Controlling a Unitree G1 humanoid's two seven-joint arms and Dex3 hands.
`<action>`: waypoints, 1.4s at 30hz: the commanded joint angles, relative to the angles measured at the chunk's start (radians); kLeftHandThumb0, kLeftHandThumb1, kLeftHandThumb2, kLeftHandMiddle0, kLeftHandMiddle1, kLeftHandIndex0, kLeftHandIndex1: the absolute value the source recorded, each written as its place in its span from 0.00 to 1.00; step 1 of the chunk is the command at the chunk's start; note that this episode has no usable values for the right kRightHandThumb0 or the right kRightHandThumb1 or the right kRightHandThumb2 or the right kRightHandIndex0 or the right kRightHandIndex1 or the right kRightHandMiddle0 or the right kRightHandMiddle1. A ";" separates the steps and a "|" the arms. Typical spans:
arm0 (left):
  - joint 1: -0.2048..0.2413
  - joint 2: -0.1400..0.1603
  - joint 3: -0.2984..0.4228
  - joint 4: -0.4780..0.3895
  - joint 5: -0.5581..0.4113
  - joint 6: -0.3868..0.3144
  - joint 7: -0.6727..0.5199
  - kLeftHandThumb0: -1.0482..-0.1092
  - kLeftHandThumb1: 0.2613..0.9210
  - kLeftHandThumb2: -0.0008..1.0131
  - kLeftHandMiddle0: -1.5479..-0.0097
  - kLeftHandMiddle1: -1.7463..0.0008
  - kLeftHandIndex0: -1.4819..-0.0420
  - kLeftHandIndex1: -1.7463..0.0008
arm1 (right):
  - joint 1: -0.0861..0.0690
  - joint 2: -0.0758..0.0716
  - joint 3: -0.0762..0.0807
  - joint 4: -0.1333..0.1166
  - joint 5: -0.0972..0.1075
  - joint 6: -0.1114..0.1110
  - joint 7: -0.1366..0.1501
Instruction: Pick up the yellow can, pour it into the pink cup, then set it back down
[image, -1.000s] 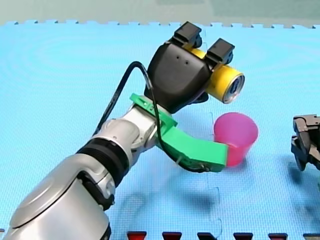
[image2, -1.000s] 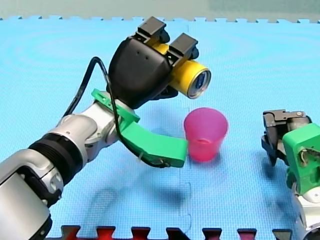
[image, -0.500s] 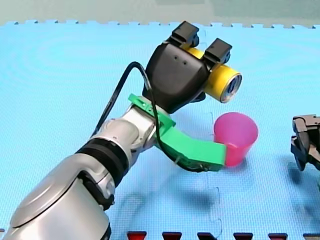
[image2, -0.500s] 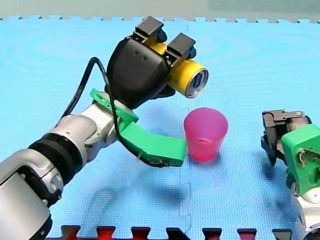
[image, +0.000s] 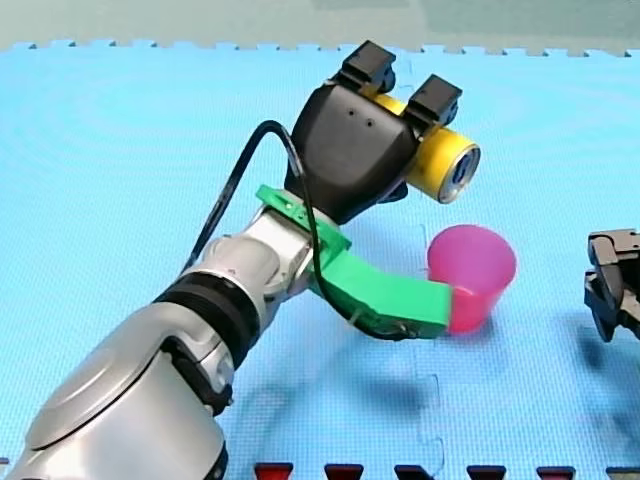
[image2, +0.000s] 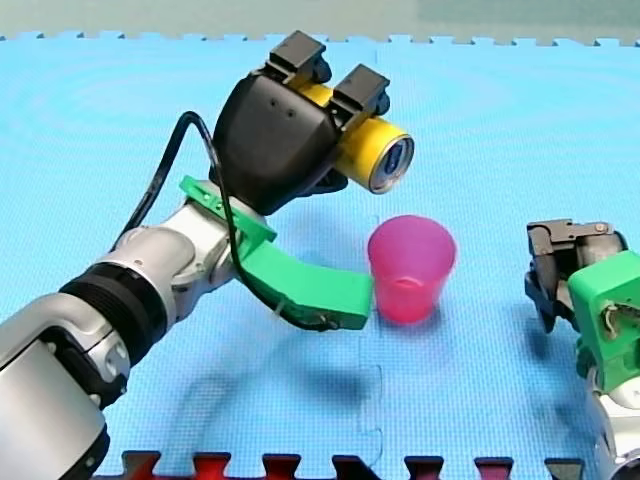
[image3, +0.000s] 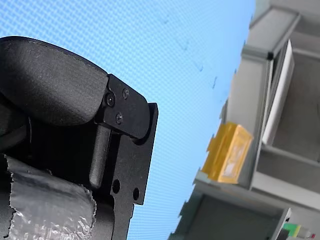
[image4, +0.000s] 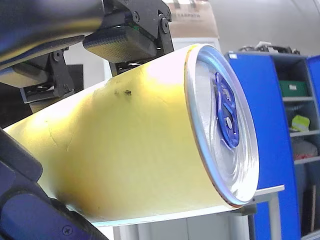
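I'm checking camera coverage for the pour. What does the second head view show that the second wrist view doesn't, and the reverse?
Head view: the pink cup upright on the blue mat, and the right hand near the mat's right edge. Wrist view: the can's blue tab seen up close, and blue shelves behind. Shared: the yellow can, lying tilted in the left hand grasp.
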 joint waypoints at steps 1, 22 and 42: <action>-0.014 0.003 0.000 0.002 -0.005 0.002 0.002 0.72 0.93 0.00 0.51 0.00 0.52 0.28 | 0.000 -0.005 -0.004 0.002 0.006 -0.006 0.003; -0.001 0.020 0.031 0.001 -0.042 -0.025 0.012 0.72 0.93 0.00 0.51 0.00 0.48 0.34 | -0.001 0.004 -0.024 0.011 0.029 -0.017 0.026; 0.241 0.038 0.489 -0.099 -0.648 -0.596 -0.295 0.65 0.74 0.00 0.16 0.97 0.18 1.00 | 0.005 0.006 -0.041 0.008 0.050 -0.012 0.056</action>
